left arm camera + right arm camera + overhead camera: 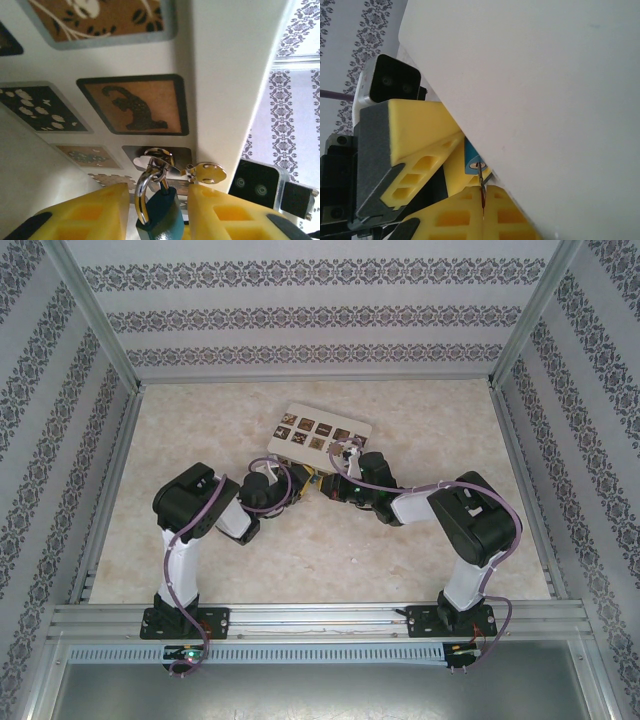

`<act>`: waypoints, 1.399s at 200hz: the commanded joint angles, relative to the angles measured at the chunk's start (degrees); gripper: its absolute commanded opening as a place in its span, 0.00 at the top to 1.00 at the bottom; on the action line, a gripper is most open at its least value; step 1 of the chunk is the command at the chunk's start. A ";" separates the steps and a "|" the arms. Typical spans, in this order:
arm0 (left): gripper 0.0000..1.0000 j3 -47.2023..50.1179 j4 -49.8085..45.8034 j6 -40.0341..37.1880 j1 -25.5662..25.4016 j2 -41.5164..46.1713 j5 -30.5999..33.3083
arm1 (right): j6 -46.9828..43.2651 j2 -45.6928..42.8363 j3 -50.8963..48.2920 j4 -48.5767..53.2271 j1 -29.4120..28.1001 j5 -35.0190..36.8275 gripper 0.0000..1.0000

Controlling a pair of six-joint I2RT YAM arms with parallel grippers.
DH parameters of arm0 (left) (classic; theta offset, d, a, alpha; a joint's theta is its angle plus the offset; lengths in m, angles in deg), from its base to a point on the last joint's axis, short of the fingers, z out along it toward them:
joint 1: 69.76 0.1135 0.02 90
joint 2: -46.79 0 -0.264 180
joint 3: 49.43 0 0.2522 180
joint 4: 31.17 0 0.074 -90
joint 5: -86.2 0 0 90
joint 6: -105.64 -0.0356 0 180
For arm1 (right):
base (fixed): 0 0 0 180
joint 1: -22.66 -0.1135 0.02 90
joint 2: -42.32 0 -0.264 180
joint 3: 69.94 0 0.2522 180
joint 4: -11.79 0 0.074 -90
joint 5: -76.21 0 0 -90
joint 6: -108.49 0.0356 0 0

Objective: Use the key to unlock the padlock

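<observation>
1. Now the padlock (160,215) hangs at lower centre from the patterned box (225,75) — the left fingers (100,205) stand narrow either side, likely steadying it; actual grip unclear.
2. Meanwhile the right fingers (457,217) pinch the key (480,175), its tip at the keyhole — lined up for insertion.

A pale box (545,100) covers the upper right of the frame, its edge running diagonally down to the bottom centre. There the right gripper (482,192) has its yellow jaws pressed together on the key (480,176), a thin blade seen edge-on. The blade's tip meets the keyhole face of the blue padlock (470,159), tucked under the box edge. The left gripper (461,150) reaches in from the left, yellow and grey, with a black camera (395,82) above it. Patterned wallpaper (365,30) shows in the upper left.
</observation>
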 commanded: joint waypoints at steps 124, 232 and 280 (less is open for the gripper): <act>0.91 1.32 -0.07 0.22 -1.02 2.84 2.64 | 1.87 -5.47 0.02 -2.17 -0.47 0.91 0.77; 0.94 1.45 -7.66 1.88 -1.02 9.32 1.76 | -17.51 -18.53 -4.13 7.23 0.18 8.56 0.50; 0.94 1.06 -14.80 3.80 -1.02 13.70 -0.92 | -45.28 -30.22 -6.95 13.03 -1.37 12.60 0.47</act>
